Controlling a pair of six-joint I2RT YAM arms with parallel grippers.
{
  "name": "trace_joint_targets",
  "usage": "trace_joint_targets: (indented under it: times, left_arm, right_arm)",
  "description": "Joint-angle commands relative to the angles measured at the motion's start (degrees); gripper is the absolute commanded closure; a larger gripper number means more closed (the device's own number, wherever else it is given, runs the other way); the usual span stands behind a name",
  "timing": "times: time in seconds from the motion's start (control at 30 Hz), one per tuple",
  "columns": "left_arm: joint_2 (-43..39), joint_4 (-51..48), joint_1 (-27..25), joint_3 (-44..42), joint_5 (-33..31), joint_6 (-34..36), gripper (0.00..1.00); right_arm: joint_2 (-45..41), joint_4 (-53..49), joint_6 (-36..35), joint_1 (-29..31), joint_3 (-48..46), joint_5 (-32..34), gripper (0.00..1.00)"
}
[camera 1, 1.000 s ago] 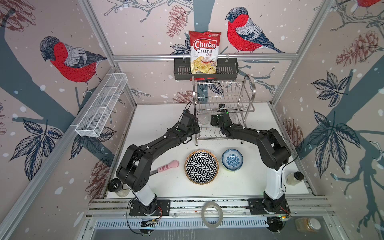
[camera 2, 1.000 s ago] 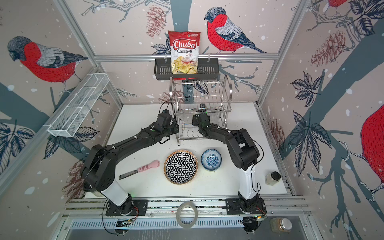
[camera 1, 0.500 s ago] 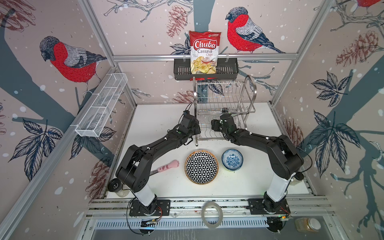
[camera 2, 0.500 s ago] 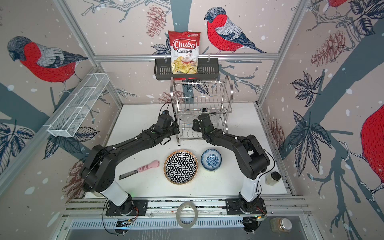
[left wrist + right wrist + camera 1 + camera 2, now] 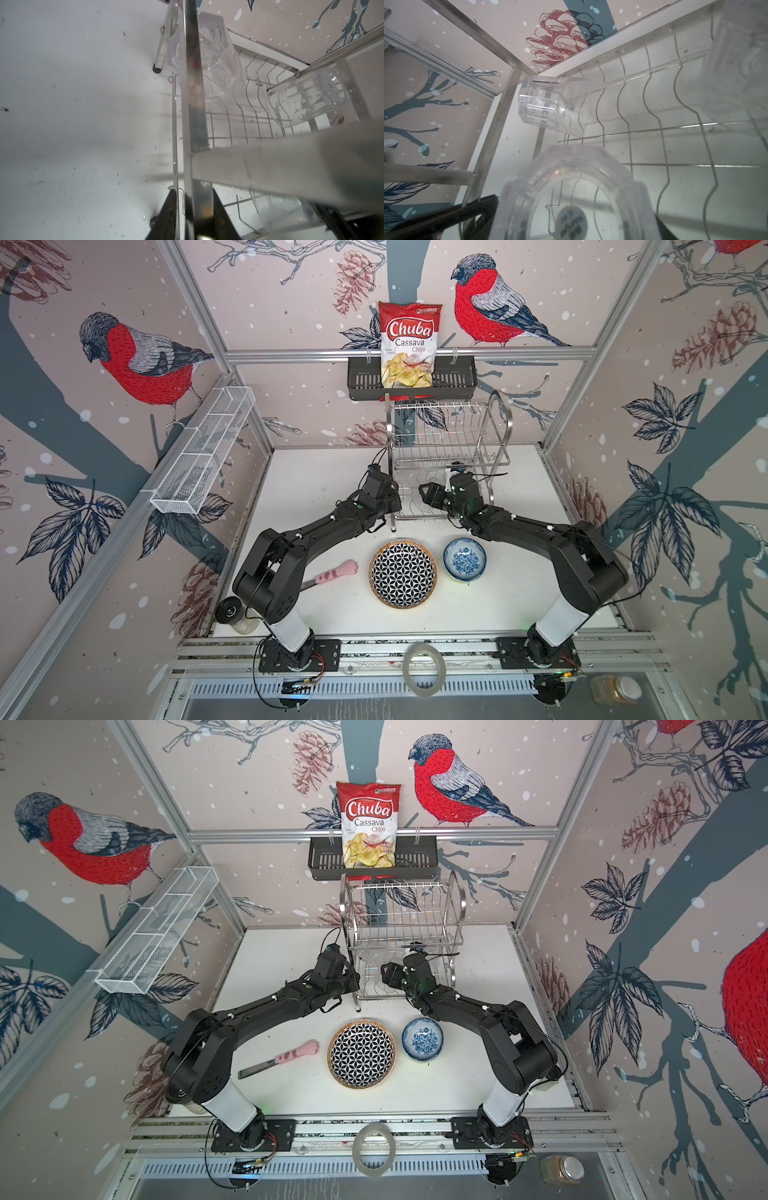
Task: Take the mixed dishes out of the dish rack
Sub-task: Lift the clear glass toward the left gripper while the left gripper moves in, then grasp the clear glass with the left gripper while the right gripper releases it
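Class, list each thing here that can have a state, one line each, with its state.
Rack: upright, top shelf bare.
Left hand: astride rack post, grip unclear.
Right hand: shut on held glass.
Corner glass: leaning, bottom shelf.
Third glass: tipped sideways, bottom shelf.
Plate: flat on table, pattern up.
Bowl: upright on table.
Chip bag: upright in basket.

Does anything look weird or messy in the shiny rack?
Yes. On the bottom shelf of the dish rack, one clear glass leans crooked in the corner and a second glass lies on its side, neither standing straight.
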Motion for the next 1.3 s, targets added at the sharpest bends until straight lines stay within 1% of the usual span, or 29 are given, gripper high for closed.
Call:
trace_joint_targets:
  times: [0.0, 0.1, 0.23, 0.43, 0.53, 0.63, 0.7, 0.8, 0.9, 0.97, 1.13, 1.27]
  left_arm:
    - [-0.8, -1.1, 0.0, 0.0, -1.8, 1.3, 0.69]
    - [-1.7, -1.3, 0.0, 0.1, -2.4, 1.8, 0.60]
    - [-3.9, -2.4, 0.0, -0.5, -3.1, 1.9, 0.55]
    - [-10.5, -4.2, -0.1, -4.4, -4.1, 1.2, 0.48]
    - [-15.1, -5.4, -0.9, -7.6, -5.2, 0.5, 0.41]
    - [-20.0, -6.1, -5.2, -9.4, -8.1, 0.3, 0.32]
    - [-22.4, -5.5, -9.6, -9.8, -9.0, 0.5, 0.25]
    - [-24.0, -2.5, -14.2, -10.5, -6.2, -0.3, 0.19]
    - [-24.3, 0.2, -16.3, -10.7, -2.9, -0.9, 0.19]
    - [-24.2, 1.5, -17.2, -10.8, -1.5, -1.0, 0.22]
    - [-23.5, 6.3, -17.7, -11.9, 1.8, -2.5, 0.27]
    - [-21.9, 10.6, -17.7, -11.4, 4.9, -3.4, 0.39]
  right_arm:
    - [-1.8, 4.8, 4.1, -0.1, -0.9, -3.6, 0.79]
    - [-3.6, 5.0, 5.0, 0.1, -1.9, -4.4, 0.80]
    - [-6.1, 5.2, 6.3, 0.1, -3.7, -4.6, 0.80]
    - [-9.8, 5.0, 8.0, 0.4, -6.2, -5.7, 0.80]
    - [-11.3, 4.8, 9.5, 0.4, -7.4, -6.8, 0.80]
    - [-12.9, 5.2, 11.6, 0.4, -8.9, -8.3, 0.80]
    - [-13.9, 6.1, 13.4, 0.4, -10.0, -9.5, 0.80]
    - [-15.3, 8.5, 16.7, 0.2, -11.9, -11.3, 0.80]
    - [-16.7, 10.6, 19.6, 0.2, -13.5, -12.8, 0.80]
    - [-17.6, 11.6, 21.3, 0.1, -14.1, -13.6, 0.80]
    - [-19.4, 13.5, 24.6, 0.2, -15.1, -15.8, 0.80]
    - [-20.0, 15.6, 27.8, 0.2, -16.0, -17.8, 0.80]
